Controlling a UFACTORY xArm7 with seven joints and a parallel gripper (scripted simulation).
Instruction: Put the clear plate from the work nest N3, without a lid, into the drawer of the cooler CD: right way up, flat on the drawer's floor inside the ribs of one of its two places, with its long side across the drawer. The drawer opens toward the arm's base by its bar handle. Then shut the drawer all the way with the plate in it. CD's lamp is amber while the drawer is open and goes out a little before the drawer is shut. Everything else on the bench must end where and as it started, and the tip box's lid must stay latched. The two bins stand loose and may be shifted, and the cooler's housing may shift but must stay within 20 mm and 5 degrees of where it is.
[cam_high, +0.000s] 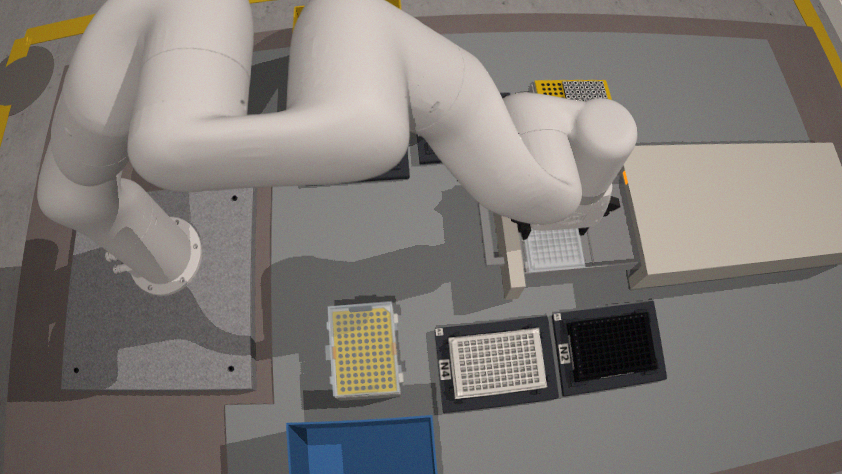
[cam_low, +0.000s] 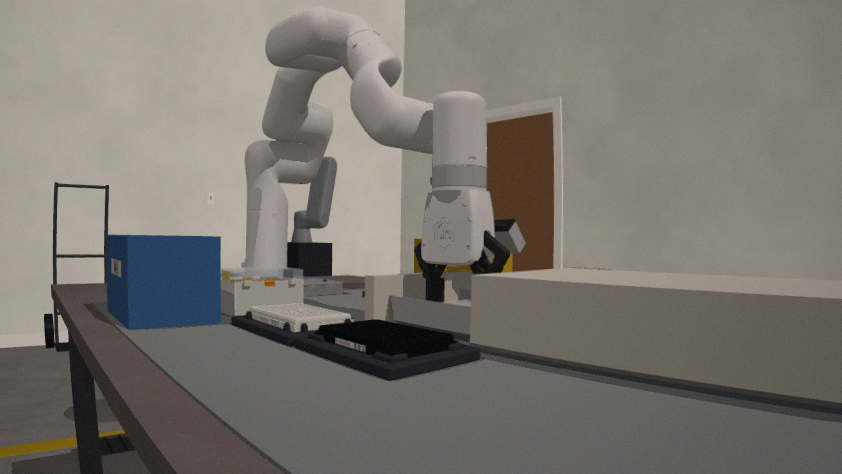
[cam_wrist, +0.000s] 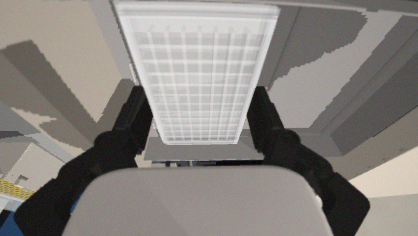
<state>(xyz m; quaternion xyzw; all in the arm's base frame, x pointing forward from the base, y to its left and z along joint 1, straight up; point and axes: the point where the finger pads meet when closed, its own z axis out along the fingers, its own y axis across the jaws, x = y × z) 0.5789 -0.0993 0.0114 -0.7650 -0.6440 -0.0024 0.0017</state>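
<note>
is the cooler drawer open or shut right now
Open. In the top view the drawer stands pulled out from the cooler housing, its floor exposed, with the gripper holding the clear plate over it.

Clear plate (cam_wrist: 199, 75) white-gridded; tip box (cam_high: 363, 352) yellow, grey-dotted; bin (cam_high: 360, 445) blue; cooler housing (cam_high: 736, 206) beige.

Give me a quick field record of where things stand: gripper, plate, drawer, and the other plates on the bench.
gripper: shut on the clear plate, over the open drawer
clear plate: between the fingers, right way up, no lid; whether it touches the drawer floor cannot be told
drawer: open, pulled out of the cooler
lamp: amber
N4: white plate in place
N2: black plate in place
tip box: lid on
</note>
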